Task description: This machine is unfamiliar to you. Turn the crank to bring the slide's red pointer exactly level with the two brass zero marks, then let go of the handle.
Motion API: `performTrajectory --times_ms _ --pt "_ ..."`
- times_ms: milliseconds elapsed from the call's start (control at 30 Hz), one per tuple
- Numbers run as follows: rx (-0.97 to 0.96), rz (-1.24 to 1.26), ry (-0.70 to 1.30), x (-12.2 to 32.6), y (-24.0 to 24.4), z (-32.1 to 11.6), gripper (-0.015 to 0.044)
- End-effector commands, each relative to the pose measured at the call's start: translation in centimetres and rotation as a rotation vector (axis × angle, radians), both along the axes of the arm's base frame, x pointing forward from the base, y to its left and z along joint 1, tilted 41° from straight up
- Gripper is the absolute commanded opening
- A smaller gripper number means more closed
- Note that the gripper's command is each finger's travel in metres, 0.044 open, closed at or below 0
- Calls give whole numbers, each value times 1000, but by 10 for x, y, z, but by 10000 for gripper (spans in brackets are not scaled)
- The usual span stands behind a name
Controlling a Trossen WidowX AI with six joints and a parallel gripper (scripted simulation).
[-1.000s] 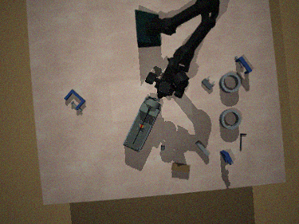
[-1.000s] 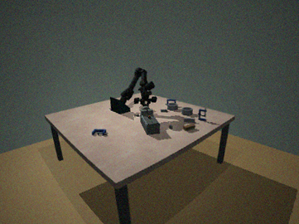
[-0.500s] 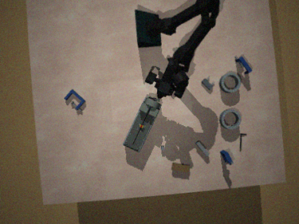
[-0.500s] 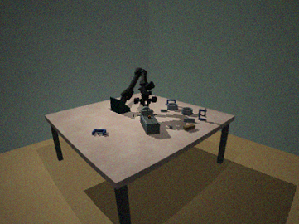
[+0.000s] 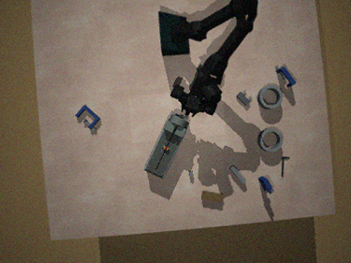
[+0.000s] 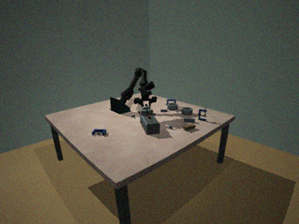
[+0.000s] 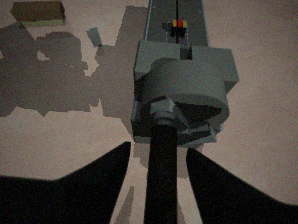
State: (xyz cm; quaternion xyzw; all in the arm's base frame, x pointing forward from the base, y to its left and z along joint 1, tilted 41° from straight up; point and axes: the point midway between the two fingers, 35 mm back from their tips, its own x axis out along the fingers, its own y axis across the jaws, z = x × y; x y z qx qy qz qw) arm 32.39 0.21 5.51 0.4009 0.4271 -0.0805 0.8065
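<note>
The grey machine (image 5: 155,163) (image 6: 150,126) (image 7: 186,80) stands on the table. Its red pointer (image 5: 166,149) (image 7: 179,23) shows at the slot, between two small yellow brass marks. It looks about level with them, but is too small to judge exactly. The black crank handle (image 7: 163,185) rises from the grey crank towards the wrist camera. My gripper (image 7: 158,150) (image 5: 186,114) is open. Its fingers stand on either side of the handle, with a visible gap on both sides. The lower end of the crank is partly hidden by the handle.
Blue clamps (image 5: 96,119) (image 5: 287,78) (image 5: 265,184) lie left and right. Two grey rings (image 5: 261,97) (image 5: 260,141), a grey bar (image 5: 238,174), a black hex key (image 5: 283,167) and a brown block (image 5: 212,197) (image 7: 39,12) are on the right. A dark green panel (image 5: 170,39) stands by the arm's base.
</note>
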Motion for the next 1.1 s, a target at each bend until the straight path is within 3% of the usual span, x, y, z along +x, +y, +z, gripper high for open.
performTrajectory --times_ms 0,167,1067 --pt "0 0 0 0 0 0 315" --pt "0 0 0 0 0 0 440" --pt "-3 10 8 6 -73 74 440"
